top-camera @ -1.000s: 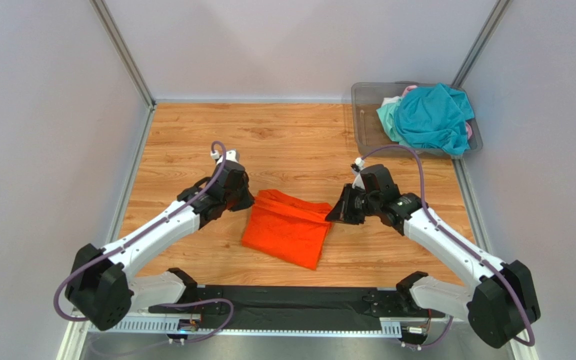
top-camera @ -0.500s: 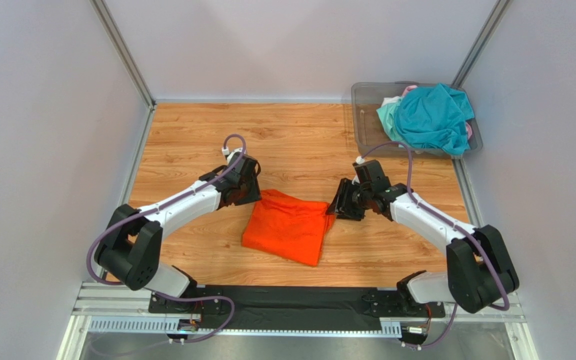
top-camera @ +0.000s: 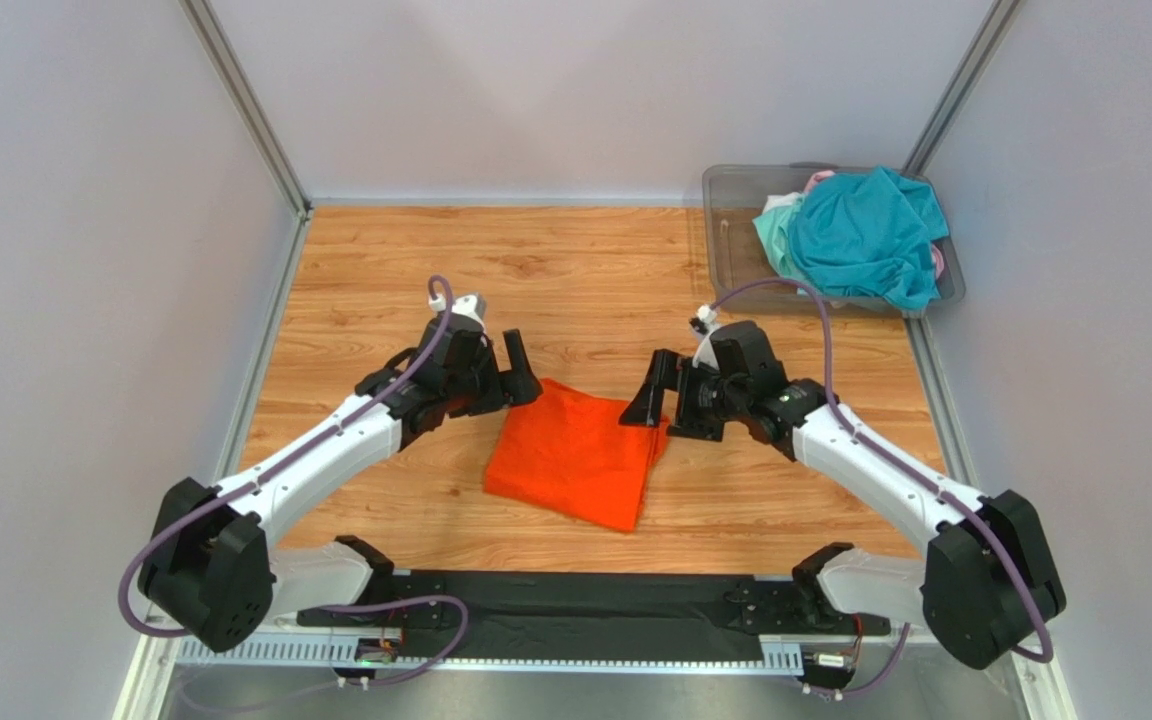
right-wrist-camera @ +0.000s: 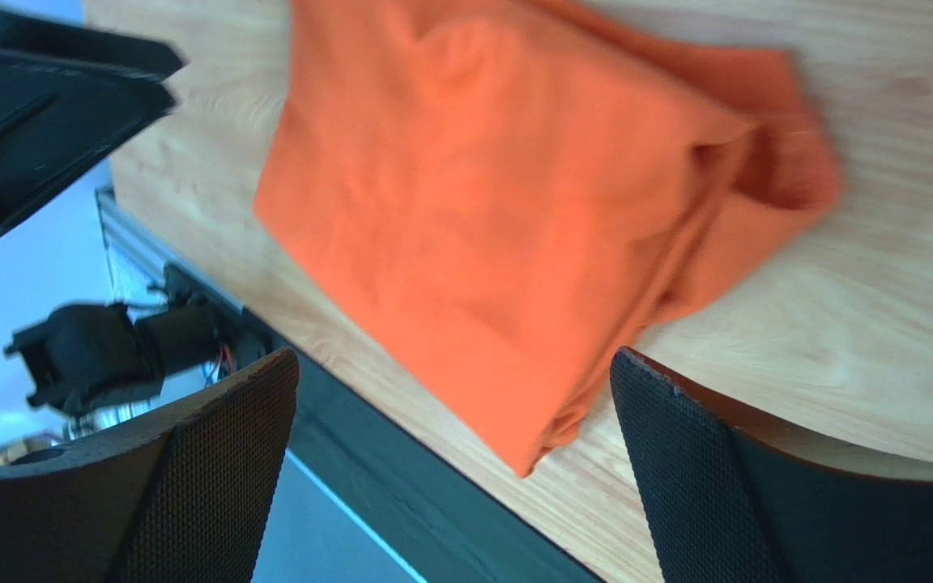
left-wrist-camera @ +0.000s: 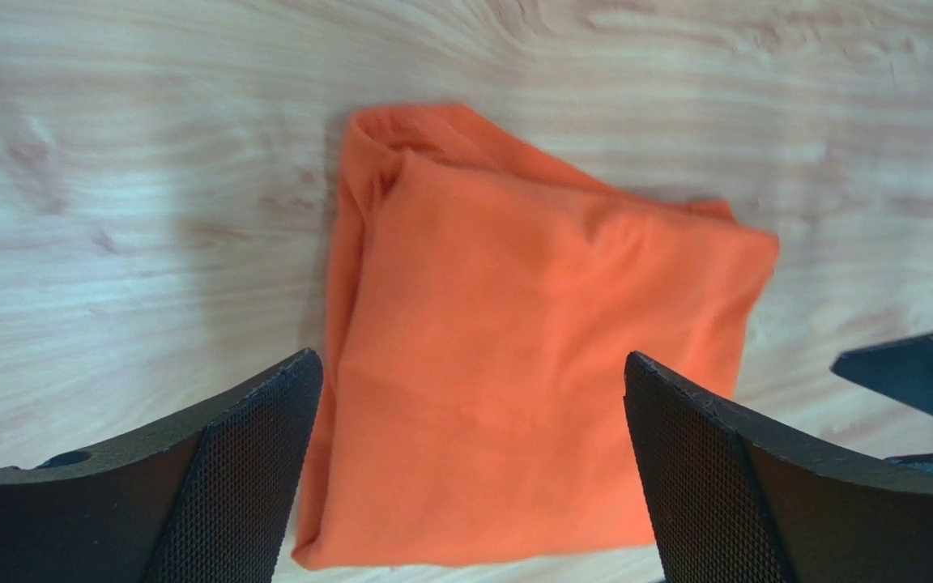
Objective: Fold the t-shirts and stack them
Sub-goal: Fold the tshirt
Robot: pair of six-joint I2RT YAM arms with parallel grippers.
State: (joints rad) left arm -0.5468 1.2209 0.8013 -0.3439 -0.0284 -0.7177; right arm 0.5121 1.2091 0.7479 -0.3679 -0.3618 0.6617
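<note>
A bright orange t-shirt [top-camera: 575, 455] lies folded into a rough rectangle on the wooden table, slightly askew. My left gripper [top-camera: 519, 375] hovers open just off its far left corner. My right gripper [top-camera: 648, 398] is open at the far right corner. In the left wrist view the orange t-shirt [left-wrist-camera: 532, 352] lies flat below the wide-apart fingers of the left gripper [left-wrist-camera: 469, 364], which hold nothing. The right wrist view shows the orange t-shirt [right-wrist-camera: 520, 194] under the open, empty right gripper [right-wrist-camera: 453, 358]. A teal t-shirt [top-camera: 868, 233] is heaped in the bin over pale mint [top-camera: 775, 233] and pink [top-camera: 820, 180] ones.
A clear grey plastic bin [top-camera: 729, 225] stands at the table's far right corner. Grey walls with metal posts close in the left, back and right. A black rail [top-camera: 582, 600] with the arm bases runs along the near edge.
Both grippers went from shut on the orange t-shirt's far edge to open, letting it go. The shirt's far edge has settled flat on the table.
</note>
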